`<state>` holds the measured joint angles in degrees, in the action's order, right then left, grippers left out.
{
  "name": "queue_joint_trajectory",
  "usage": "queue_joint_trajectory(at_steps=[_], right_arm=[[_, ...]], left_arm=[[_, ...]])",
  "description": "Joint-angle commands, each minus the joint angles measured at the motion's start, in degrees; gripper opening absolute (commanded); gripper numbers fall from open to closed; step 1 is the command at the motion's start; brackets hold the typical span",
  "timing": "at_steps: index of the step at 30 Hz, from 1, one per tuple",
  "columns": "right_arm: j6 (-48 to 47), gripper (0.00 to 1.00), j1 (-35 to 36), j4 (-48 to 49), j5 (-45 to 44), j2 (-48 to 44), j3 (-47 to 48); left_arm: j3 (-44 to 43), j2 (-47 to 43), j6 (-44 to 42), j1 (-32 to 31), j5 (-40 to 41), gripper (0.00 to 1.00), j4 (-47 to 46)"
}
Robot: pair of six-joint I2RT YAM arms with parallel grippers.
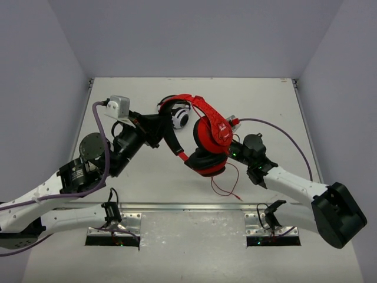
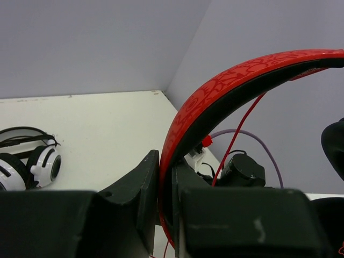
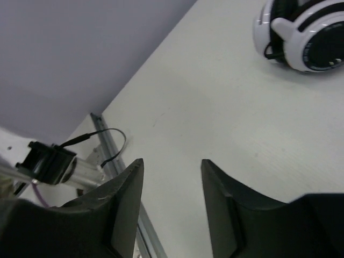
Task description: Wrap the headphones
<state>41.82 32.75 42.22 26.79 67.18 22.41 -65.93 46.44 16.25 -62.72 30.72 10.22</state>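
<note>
The red headphones point(image 1: 213, 132) hang above the table's middle, with one black-cushioned cup point(image 1: 206, 160) lowest. My left gripper point(image 1: 164, 126) is shut on the red headband point(image 2: 215, 91), which runs up between its jaws in the left wrist view, where that gripper point(image 2: 166, 183) fills the bottom. The thin red cable point(image 1: 227, 186) dangles in a loop down to the table; it also shows as the cable point(image 2: 236, 134) past the band. My right gripper point(image 3: 172, 166) is open with only bare table between its fingers. From above the right gripper point(image 1: 235, 151) sits right beside the red cups, partly hidden.
White-and-black headphones point(image 1: 179, 115) lie on the table behind the red ones; they also appear as the white pair point(image 2: 32, 161) and the white pair point(image 3: 306, 37). A metal rail point(image 1: 188, 206) edges the table's near side. Grey walls close in the left, right and back.
</note>
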Motion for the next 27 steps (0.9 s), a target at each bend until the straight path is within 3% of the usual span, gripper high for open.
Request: queue_joint_trajectory(at_steps=[1,4,5,9,16,21,27], right_arm=[[-4.5,0.5,-0.2,-10.7,-13.7,-2.2,3.5],[-4.6,0.62,-0.4,-18.3,-23.2,-1.5,7.5],[-4.1,0.62,-0.5,-22.7,-26.2,-1.1,9.8],[-3.9,0.63,-1.4,-24.6,-30.7,0.2,13.0],[-6.9,0.67,-2.1,-20.3,-28.5,-3.0,12.5],[-10.8,0.75,-4.5,-9.6,-19.9,-13.5,2.9],[-11.4,0.77,-9.3,-13.9,-14.9,-23.0,-1.3]], left_arm=[[-2.3,-1.6,3.1,-0.6,-0.2,0.0,-5.6],[-2.5,-1.3,3.2,-0.5,-1.9,0.0,-5.3],[-2.5,-1.2,3.0,-0.5,-2.8,0.0,-5.1],[-2.6,-1.1,2.9,-0.6,-6.0,0.0,-4.2],[-1.2,-2.7,3.1,-0.5,-4.3,0.0,-2.4],[-1.7,-2.8,3.8,-0.5,0.7,0.0,0.7],[-2.2,-2.5,3.7,-0.5,4.2,0.0,2.7]])
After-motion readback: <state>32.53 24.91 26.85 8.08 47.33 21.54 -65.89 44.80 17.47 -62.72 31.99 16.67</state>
